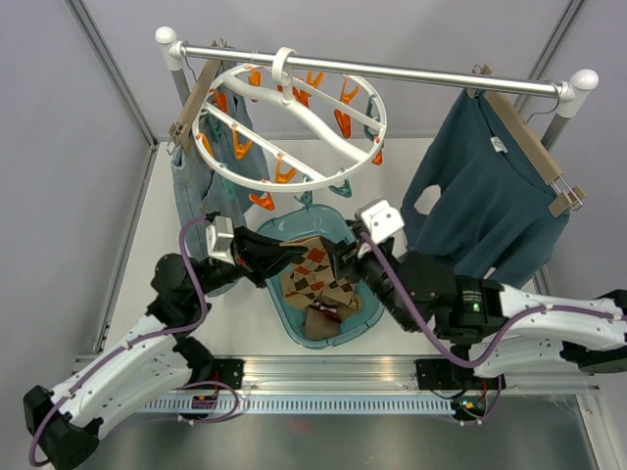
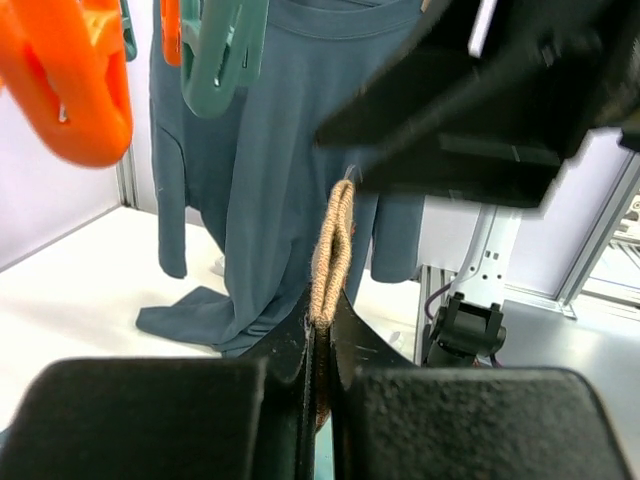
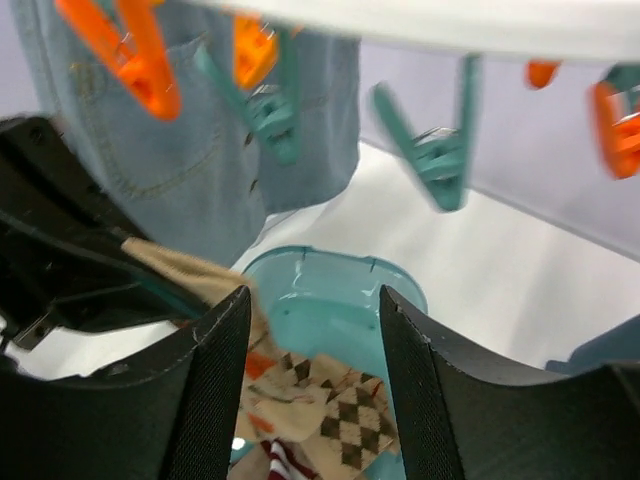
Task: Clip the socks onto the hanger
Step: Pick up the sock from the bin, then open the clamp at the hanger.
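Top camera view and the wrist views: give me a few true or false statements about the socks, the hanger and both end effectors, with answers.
1. The left end effector is shut on a sock. True.
2. The right end effector grips a sock too. False: it is open, holding nothing.
3. The hanger lies on the table. False: it hangs from the rail.
4. More socks lie in the teal basin. True.

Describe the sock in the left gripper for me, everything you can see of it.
The sock is soft tan knit, seen edge-on as a ribbed, folded strip. It hangs down from the shut left gripper, which pinches it flat. It is held above the teal basin that holds the other socks. The right gripper, open, is close beside it; whether they touch cannot be told.
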`<action>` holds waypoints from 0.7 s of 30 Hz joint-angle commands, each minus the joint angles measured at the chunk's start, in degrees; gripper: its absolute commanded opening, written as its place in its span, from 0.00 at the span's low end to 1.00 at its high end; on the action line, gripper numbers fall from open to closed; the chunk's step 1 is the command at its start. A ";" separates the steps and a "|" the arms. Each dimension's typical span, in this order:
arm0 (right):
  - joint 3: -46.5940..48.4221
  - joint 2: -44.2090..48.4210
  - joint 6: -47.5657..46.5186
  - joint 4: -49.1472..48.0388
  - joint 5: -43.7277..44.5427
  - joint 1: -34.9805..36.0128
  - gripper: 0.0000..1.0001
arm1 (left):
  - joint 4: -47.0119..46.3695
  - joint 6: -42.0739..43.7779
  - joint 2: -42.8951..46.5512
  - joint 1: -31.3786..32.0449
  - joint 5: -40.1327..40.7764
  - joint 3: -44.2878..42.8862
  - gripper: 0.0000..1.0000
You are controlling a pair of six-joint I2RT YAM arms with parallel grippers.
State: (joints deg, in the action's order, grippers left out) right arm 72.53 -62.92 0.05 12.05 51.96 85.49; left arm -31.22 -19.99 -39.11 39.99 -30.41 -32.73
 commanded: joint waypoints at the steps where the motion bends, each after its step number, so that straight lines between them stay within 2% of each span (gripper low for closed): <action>1: 3.92 4.38 -3.04 -0.46 0.00 -2.87 0.60 | 0.28 -1.63 0.70 0.18 -0.17 -1.90 0.02; 3: 5.51 5.25 -2.96 2.79 -2.82 -6.89 0.59 | 0.98 -1.72 0.70 0.18 0.18 -1.99 0.02; 9: 8.68 6.84 -4.45 6.84 -8.97 -13.23 0.58 | 1.69 -1.63 0.79 0.18 0.44 -1.81 0.02; 12: 9.90 6.93 -4.45 8.42 -16.96 -16.75 0.59 | 1.52 -1.72 0.62 0.27 0.18 -1.90 0.02; 21: 8.95 4.30 -6.29 8.07 -24.10 -17.64 0.67 | 2.13 -1.63 0.71 0.27 0.00 -2.07 0.02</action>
State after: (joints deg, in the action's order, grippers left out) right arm 81.65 -57.71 -4.49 19.94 32.01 68.03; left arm -28.75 -20.36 -38.83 40.01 -30.24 -32.73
